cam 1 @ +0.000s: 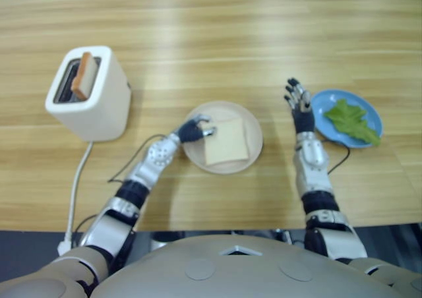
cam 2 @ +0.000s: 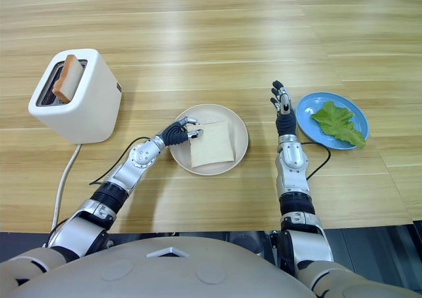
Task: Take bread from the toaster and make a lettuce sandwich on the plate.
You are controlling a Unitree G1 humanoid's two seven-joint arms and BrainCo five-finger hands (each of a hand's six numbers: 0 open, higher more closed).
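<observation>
Wooden tabletop (cam 2: 198,41), pale planks, carrying the whole set-up.

White toaster (cam 2: 86,107) well left of the plate and a little farther back. Probably set there to fall within the left arm's reach.

Round beige plate (cam 2: 217,113) dead centre, nearest the body. Assembly spot, judged from the task.

Blue dish (cam 2: 306,110) well right of the plate, apart from it. Holding station for the filling, on the right arm's side.

Bread slice (cam 2: 212,144) lying flat on the plate, right of its middle, one corner toward the plate's left rim. Base layer in place, by the look of it.

Lettuce leaf (cam 2: 339,123) on the blue dish, far right of the plate, untouched and not yet on the bread.

Left hand (cam 2: 177,132) over the plate's left rim, right at the slice's corner. Pinching the slice or let go of it: cannot tell.

Right hand (cam 2: 282,107) right of the plate, between it and the blue dish. Spread wide, pointing away from the body, grasping nothing. Well placed for the leaf, likely the next pick.

Second slice (cam 2: 67,78) standing tilted in the toaster slot, far left of the plate, crust up. Presumably kept for the top layer.

Cord (cam 2: 62,179) trailing from the toaster toward the near edge, left of the plate, clear of both arms.
</observation>
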